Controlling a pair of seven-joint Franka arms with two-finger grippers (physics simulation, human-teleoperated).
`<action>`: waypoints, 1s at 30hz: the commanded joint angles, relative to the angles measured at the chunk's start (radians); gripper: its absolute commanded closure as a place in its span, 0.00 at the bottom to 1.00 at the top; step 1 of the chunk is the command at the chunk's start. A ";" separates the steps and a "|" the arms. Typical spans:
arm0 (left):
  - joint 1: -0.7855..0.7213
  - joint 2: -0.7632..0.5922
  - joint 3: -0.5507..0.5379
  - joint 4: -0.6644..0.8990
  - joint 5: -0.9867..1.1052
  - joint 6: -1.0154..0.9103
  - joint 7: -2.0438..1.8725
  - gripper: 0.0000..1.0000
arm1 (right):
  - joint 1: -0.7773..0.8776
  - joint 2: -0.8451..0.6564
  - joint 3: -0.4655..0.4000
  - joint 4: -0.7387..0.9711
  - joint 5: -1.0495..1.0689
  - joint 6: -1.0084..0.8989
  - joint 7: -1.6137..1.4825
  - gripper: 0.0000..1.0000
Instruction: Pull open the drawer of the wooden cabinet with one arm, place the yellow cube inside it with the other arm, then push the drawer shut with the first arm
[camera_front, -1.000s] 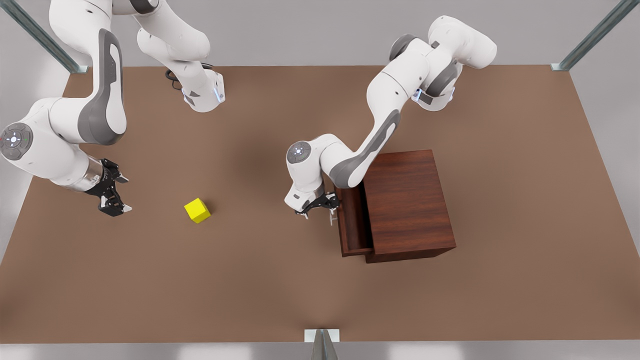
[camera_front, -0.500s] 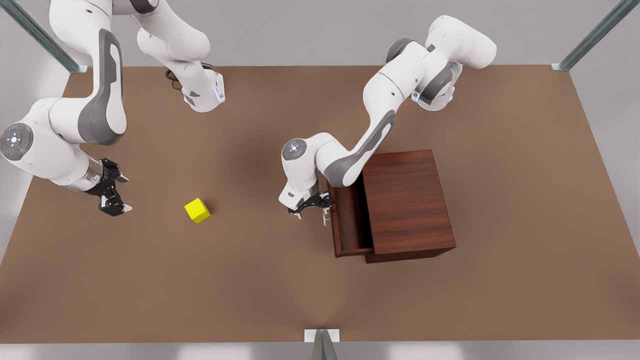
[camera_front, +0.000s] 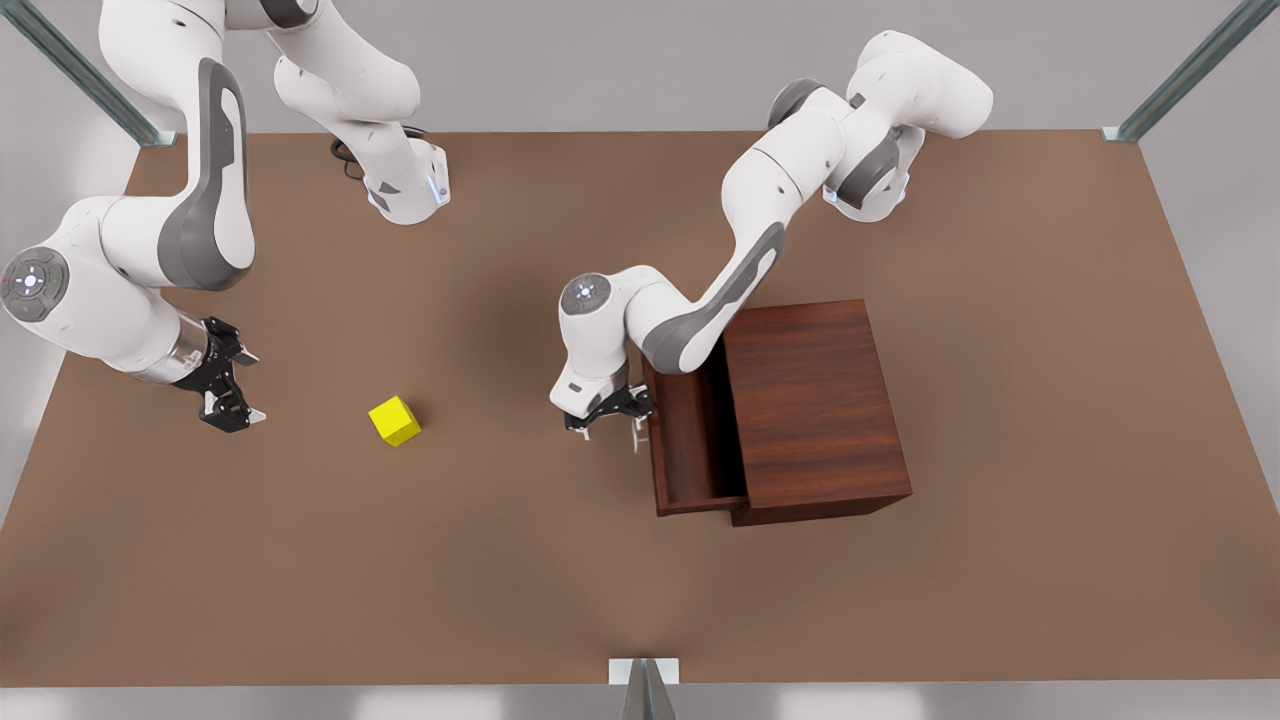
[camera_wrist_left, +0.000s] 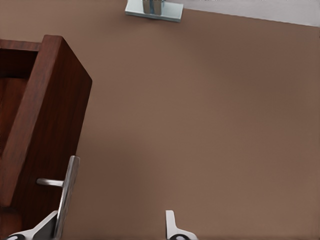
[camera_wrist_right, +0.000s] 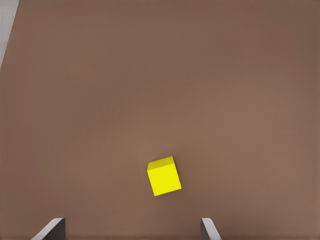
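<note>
I see the brown table (camera_front: 520, 560) with wide bare room around the yellow cube (camera_front: 395, 421), which sits well apart from the wooden cabinet (camera_front: 815, 405) on the front view's right. The drawer (camera_front: 690, 450) juts out partway toward the front view's left, its front edge leaving open floor beyond it. My left gripper (camera_front: 612, 410) is at the handle (camera_wrist_left: 67, 192); its fingers are spread, one finger (camera_wrist_left: 47, 226) touching the bar, the other apart from it. My right gripper (camera_front: 225, 405) waits near the cube, fingers spread wide, holding nothing.
</note>
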 joint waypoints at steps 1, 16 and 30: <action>0.000 -0.009 0.000 0.004 -0.001 -0.005 -0.053 0.00 | 0.000 -0.001 0.000 0.000 0.000 0.000 0.000 0.00; 0.764 -0.735 -0.034 -0.532 -0.381 -0.416 1.202 0.00 | 0.147 0.146 0.005 0.034 -0.037 0.093 -0.061 0.00; 0.788 -0.756 -0.037 -0.596 -0.387 -0.324 1.165 0.00 | 0.115 0.094 0.006 -0.395 -0.004 0.656 -0.195 0.00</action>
